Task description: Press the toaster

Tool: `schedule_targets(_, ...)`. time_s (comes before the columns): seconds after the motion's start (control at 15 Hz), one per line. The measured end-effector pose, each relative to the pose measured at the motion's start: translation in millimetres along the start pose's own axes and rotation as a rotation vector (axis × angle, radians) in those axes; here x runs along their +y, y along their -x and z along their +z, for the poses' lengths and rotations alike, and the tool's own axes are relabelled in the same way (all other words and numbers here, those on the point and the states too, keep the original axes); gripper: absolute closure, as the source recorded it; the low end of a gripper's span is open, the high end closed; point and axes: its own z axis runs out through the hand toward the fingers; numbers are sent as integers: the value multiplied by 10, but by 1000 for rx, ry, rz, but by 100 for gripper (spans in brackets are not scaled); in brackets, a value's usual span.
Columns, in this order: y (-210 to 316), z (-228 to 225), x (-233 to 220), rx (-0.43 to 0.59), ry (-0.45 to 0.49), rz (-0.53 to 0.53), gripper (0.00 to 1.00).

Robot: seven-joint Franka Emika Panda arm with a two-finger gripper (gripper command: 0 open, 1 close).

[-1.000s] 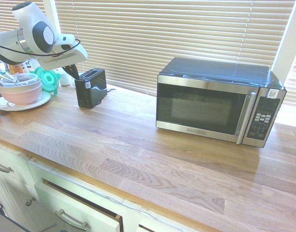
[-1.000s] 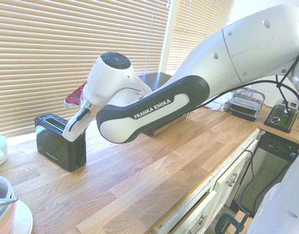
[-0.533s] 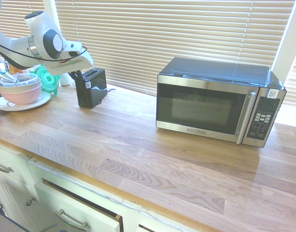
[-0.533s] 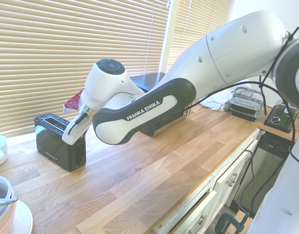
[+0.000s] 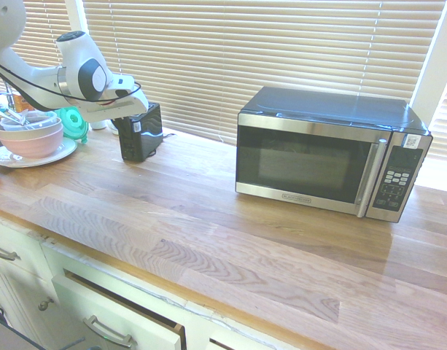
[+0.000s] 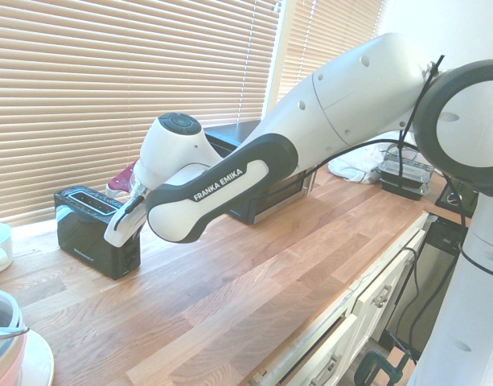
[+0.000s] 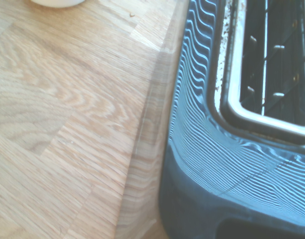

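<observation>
Toaster, small, black and boxy with a silvery slotted top (image 5: 141, 136), stands on the pale wooden counter (image 5: 208, 211) — the dark-fingered gripper (image 5: 121, 125) closed at its end, apparently holding nothing. Pressing seems in hand; next, probably a straight downward push on the lever.

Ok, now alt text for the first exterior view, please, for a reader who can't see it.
A white robot arm reaches in from the left, its hand at a small black toaster on a wooden counter. A larger black-and-steel microwave sits to the right; stacked bowls are at the left.
</observation>
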Motion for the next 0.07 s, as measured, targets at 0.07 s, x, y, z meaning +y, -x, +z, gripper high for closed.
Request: schedule_targets(0.07,0,0,0,0,-1,0,100)
